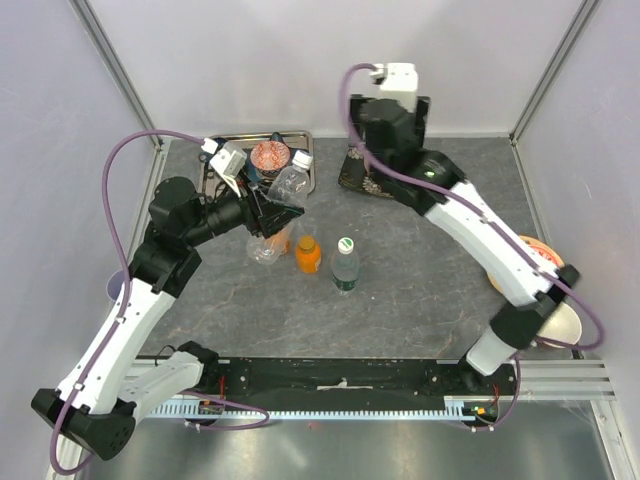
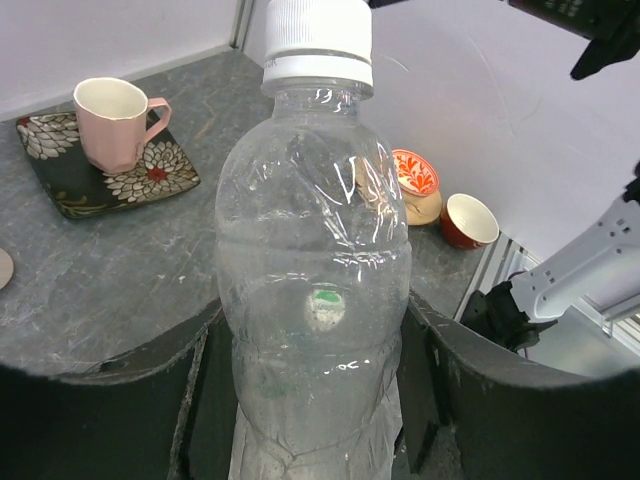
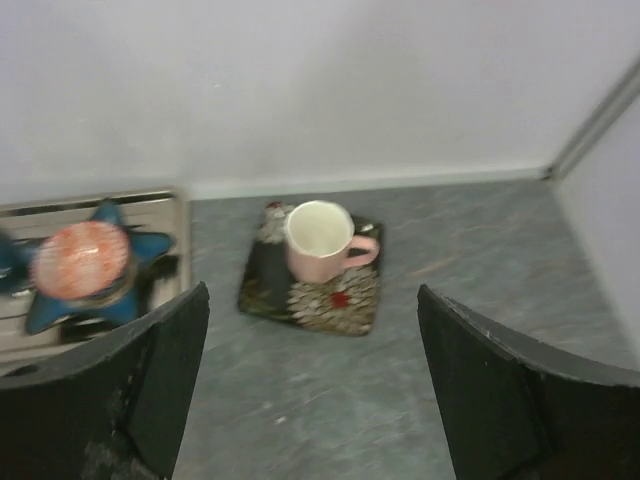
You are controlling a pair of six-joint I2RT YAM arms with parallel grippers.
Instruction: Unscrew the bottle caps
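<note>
**Holding arm.** The left gripper [image 2: 320,425] has its jaws closed against the lower body of the clear bottle [image 2: 312,270], one on each side. The bottle is lifted off the surface [image 1: 420,300] and tilted. Its white cap [image 2: 318,40] is seated on the neck and points away from the arm bases. The low grip leaves the neck and cap exposed, presumably so that the other arm can reach them while this arm resists the twist.

**Turning arm.** The right gripper [image 3: 315,385] has its jaws spread wide with nothing between them. It is raised well apart from the clear bottle, to the right and further back. It looks down on a pink mug [image 3: 318,240] standing on a dark floral plate [image 3: 340,305]. From this position it has no contact with any cap.

**Other task items.**
- An orange bottle [image 1: 307,258], cap on, stands just beside the clear bottle on the near side.
- A green-tinted bottle [image 1: 345,270], with its white-and-green cap [image 1: 346,244] on, stands a little further right.
- A pale and orange shape sits under the left gripper. It is too hidden to identify.

**Assessment.**
- No cap appears to have been removed.
- The next step probably requires the right jaws to travel to the white cap and close squarely around it.
- The thin bottle wall may buckle or slip in the left jaws under torque.
</note>
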